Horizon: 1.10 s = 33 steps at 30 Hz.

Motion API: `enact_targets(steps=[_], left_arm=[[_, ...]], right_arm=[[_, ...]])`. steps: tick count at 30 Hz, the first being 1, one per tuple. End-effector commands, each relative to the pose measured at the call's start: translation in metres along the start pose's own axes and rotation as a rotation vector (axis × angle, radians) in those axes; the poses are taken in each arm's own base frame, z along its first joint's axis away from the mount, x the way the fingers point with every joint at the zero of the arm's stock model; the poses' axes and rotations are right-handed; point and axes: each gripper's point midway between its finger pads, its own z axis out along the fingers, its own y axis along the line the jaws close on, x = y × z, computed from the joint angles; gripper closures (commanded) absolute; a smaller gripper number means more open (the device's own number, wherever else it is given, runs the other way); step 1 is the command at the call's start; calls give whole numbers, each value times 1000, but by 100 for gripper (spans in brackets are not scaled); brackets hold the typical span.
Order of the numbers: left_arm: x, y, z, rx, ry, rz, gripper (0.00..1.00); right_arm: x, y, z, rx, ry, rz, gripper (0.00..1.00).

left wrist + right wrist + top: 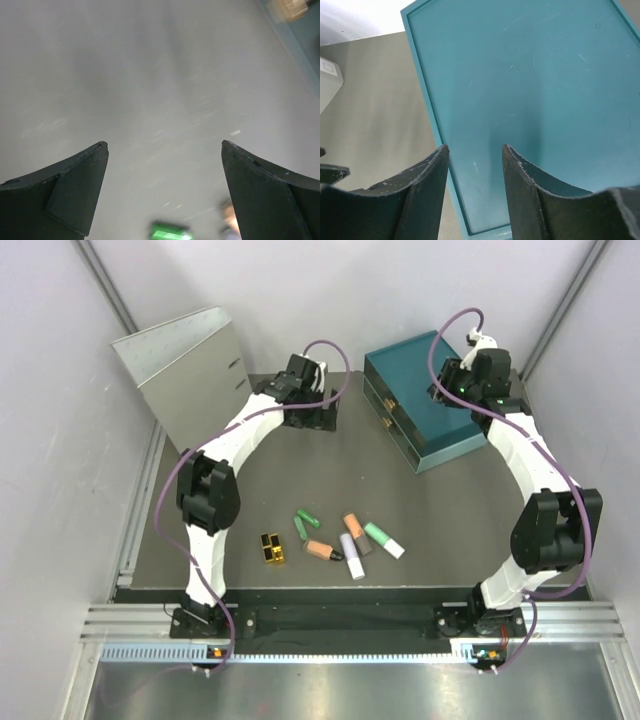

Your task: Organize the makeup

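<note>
left gripper [164, 146] wide, empty; right gripper [475, 148] narrow, empty, over the teal drawer box [530, 75], likely to steady it; your makeup [351, 556] lies unsorted.

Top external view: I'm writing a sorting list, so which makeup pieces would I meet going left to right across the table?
Gold-and-black block → green tube → peach-orange tube → white-lilac tube → green tube with white cap. The dark-capped orange tube overlaps the lilac one, so I left it out.

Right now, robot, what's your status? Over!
Left gripper open, empty, over the table. Right gripper open, empty, above teal drawer box. Makeup loose on the table, untouched. Both arms far from it.
</note>
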Motion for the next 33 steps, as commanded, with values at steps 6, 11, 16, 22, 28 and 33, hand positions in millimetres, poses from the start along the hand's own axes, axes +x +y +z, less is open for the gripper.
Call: enact_targets(steps=[6, 11, 16, 22, 28, 33], left_arm=[[-68, -90, 11, 520, -159, -273, 1], [-100, -92, 14, 803, -247, -472, 1], [-107, -85, 21, 998, -258, -673, 4], [-110, -94, 29, 1172, -265, -760, 7], [-111, -113, 36, 1218, -246, -753, 9], [-106, -135, 36, 1237, -229, -730, 9]], right_arm=[[-18, 4, 11, 8, -9, -47, 55], [-22, 2, 23, 6, -2, -69, 57], [-10, -2, 34, 10, 39, -81, 58], [5, -7, 43, 11, 84, -88, 71], [19, -11, 50, 11, 125, -92, 100], [30, -13, 52, 5, 157, -86, 100]])
